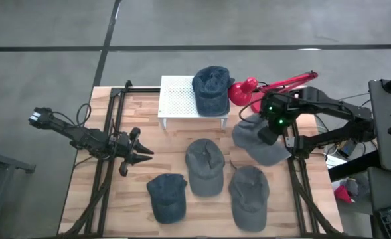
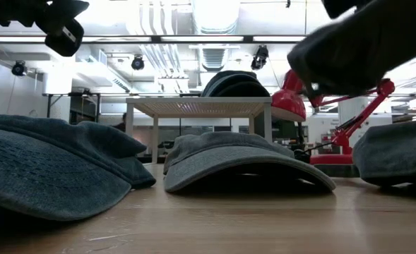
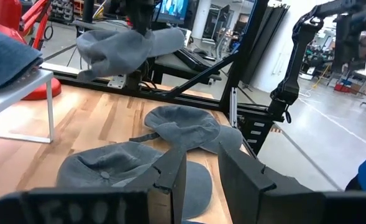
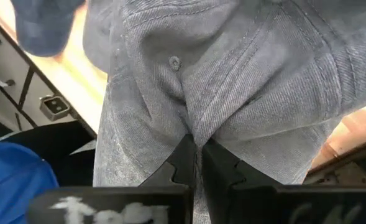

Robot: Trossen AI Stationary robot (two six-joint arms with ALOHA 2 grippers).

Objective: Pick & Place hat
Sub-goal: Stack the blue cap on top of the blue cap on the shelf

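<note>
Grey washed-denim cap hangs from your right hand, its fingers pinched shut on the crown fabric, lifted clear of the wooden bench near the red desk lamp. Your left hand waits over the bench's left side, fingers partly apart, holding nothing.

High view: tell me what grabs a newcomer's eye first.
A grey hat hangs pinched in the right gripper above the table's right side, near a red lamp. A blue hat sits on the white rack at the far edge, and three more hats lie in front.
</note>
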